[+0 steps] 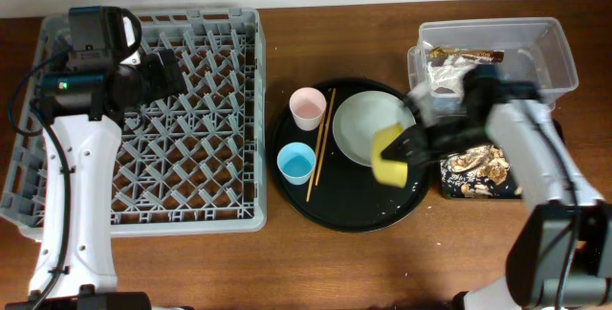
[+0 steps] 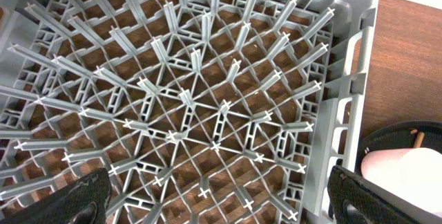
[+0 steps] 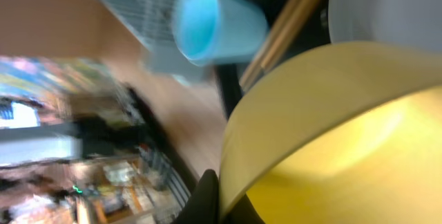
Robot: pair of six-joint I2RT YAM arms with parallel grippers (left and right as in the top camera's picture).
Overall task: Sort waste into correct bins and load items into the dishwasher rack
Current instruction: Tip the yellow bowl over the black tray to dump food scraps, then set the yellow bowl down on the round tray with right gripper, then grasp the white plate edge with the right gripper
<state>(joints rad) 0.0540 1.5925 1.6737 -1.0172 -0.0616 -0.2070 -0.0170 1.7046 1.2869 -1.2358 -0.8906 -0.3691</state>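
Observation:
My right gripper (image 1: pixel 409 143) is shut on the rim of the yellow bowl (image 1: pixel 388 153) and holds it tilted over the round black tray (image 1: pixel 330 205), beside the pale grey plate (image 1: pixel 359 123). In the right wrist view the bowl (image 3: pixel 345 127) fills the lower right of the frame, with the blue cup (image 3: pixel 207 23) and the chopsticks (image 3: pixel 290 23) beyond. The pink cup (image 1: pixel 307 107), blue cup (image 1: pixel 295 163) and chopsticks (image 1: pixel 319 147) sit on the tray. My left gripper (image 2: pixel 217 200) is open and empty above the grey dishwasher rack (image 2: pixel 193 106), also in the overhead view (image 1: pixel 191 128).
The clear tub (image 1: pixel 545 42) at the back right holds white tissue and a brown wrapper (image 1: pixel 464 57). The shallow black tray (image 1: pixel 475 170) with food scraps lies in front of it. The pink cup shows at the left wrist view's right edge (image 2: pixel 404 165).

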